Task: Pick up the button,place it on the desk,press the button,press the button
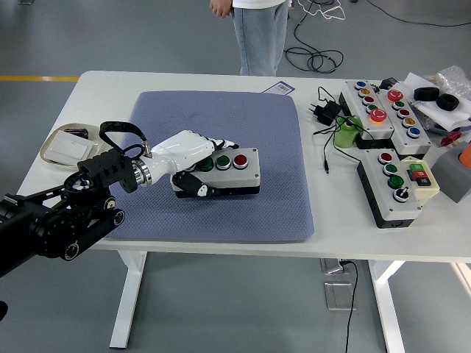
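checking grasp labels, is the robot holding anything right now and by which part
Yes: the left hand holds the grey four-button control box by its left end, fingers wrapped around that end, on the blue-grey mat.

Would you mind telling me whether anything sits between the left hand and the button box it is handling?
Nothing visible does. The left hand is wrapped around the left end of the button box, which sits on the blue mat. The other button panels lie off to the right, clear of it.
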